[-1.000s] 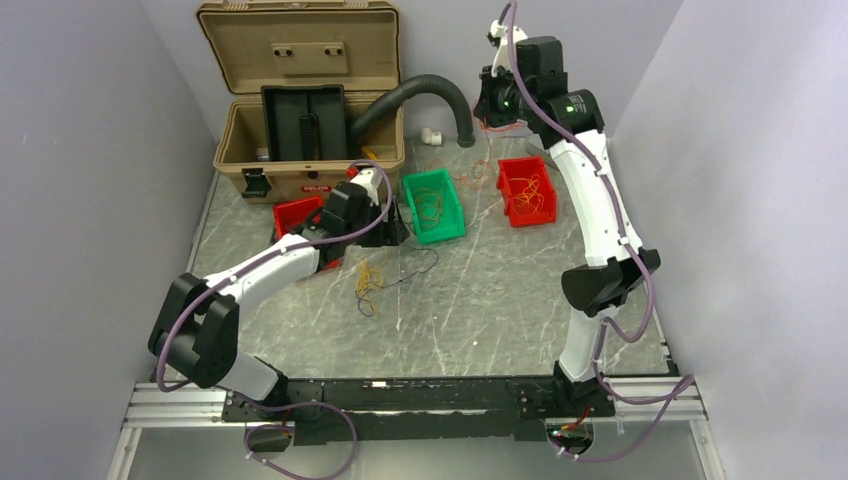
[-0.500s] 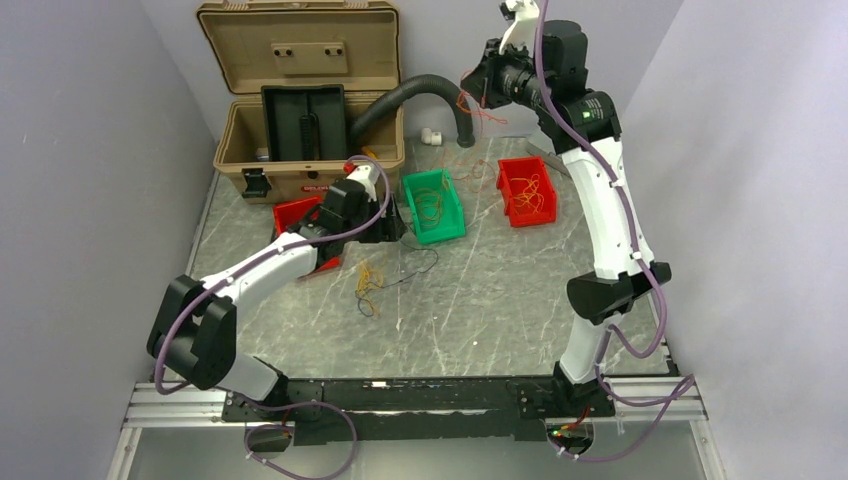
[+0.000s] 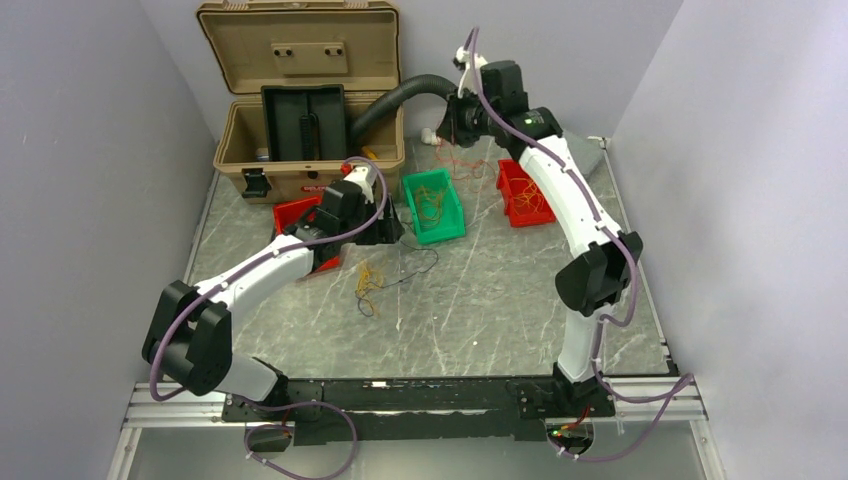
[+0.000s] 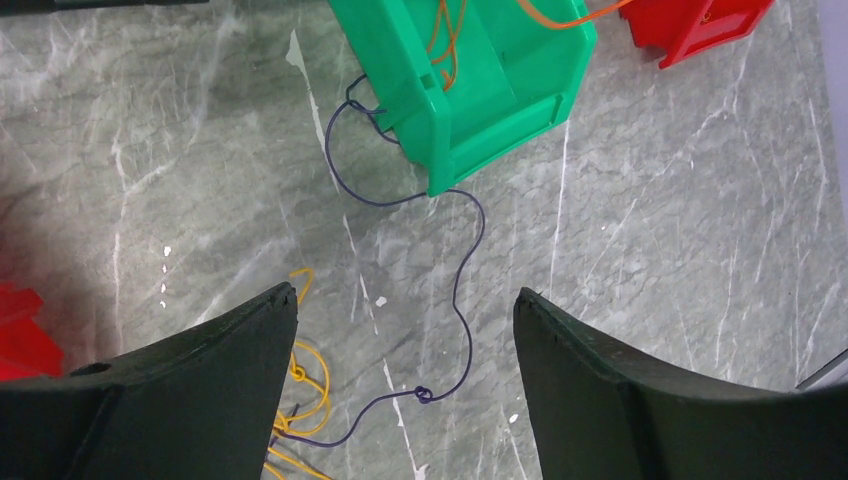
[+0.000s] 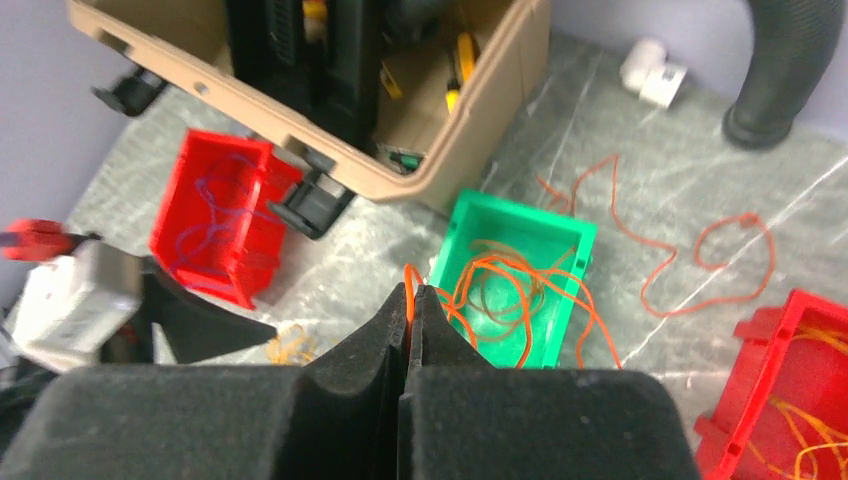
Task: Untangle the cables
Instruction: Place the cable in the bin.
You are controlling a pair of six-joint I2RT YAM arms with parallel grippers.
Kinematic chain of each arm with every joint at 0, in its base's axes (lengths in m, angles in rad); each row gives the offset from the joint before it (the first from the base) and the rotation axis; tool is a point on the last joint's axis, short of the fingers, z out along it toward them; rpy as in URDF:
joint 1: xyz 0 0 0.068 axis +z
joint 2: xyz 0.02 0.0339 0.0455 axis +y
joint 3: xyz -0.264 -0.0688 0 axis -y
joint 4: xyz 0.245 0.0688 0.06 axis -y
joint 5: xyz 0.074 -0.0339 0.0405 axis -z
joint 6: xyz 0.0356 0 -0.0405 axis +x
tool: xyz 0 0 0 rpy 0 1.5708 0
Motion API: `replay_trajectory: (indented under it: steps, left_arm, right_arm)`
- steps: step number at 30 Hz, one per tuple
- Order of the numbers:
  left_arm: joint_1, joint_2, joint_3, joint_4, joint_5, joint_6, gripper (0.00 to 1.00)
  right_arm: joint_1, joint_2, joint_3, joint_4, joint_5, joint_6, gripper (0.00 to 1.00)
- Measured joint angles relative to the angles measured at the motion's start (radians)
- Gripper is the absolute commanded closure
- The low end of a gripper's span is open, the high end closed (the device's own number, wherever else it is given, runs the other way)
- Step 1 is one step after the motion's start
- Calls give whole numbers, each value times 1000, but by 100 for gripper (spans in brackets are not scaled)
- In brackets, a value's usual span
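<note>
My right gripper (image 5: 411, 292) is shut on a thin orange wire (image 5: 408, 278) and holds it high over the green bin (image 5: 520, 215). The wire trails down into the orange wires (image 5: 505, 275) in that bin. In the top view the right gripper (image 3: 455, 120) hangs near the back wall. My left gripper (image 4: 405, 295) is open and empty, low over the table to the left of the green bin (image 4: 480, 70). Under it lie a dark purple wire with a small knot (image 4: 424, 395) and yellow wires (image 4: 300, 370). This tangle (image 3: 370, 285) lies mid-table.
An open tan case (image 3: 300, 110) and a black hose (image 3: 420, 90) stand at the back. A red bin (image 3: 525, 190) with orange wires is on the right, and another red bin (image 5: 220, 215) holds purple wires on the left. A loose orange wire (image 5: 700, 250) lies behind the green bin.
My right arm has moved slightly left and down to above the green bin, with the orange wire still pinched. The left arm has barely moved.
</note>
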Motion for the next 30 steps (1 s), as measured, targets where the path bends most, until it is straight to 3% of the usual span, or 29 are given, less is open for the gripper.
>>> replay_trajectory:
  steps: [7,21,24,28,30]
  left_arm:
    - [2,-1,-3,-27,0,3,16]
    - [13,-25,-65,-39,-5,8,16]
    - [15,-37,-73,-39,-7,9,16]
    - [15,-63,-99,-37,-13,16,15]
    - [15,-71,-111,-38,-19,24,15]
  right_arm:
    - [5,75,-161,64,-34,-1,100]
    - [52,163,-313,180,-58,32,100]
    - [31,181,-356,221,-23,50,67]
    - [6,248,-336,230,26,54,40]
    - [-8,254,-340,229,26,63,32]
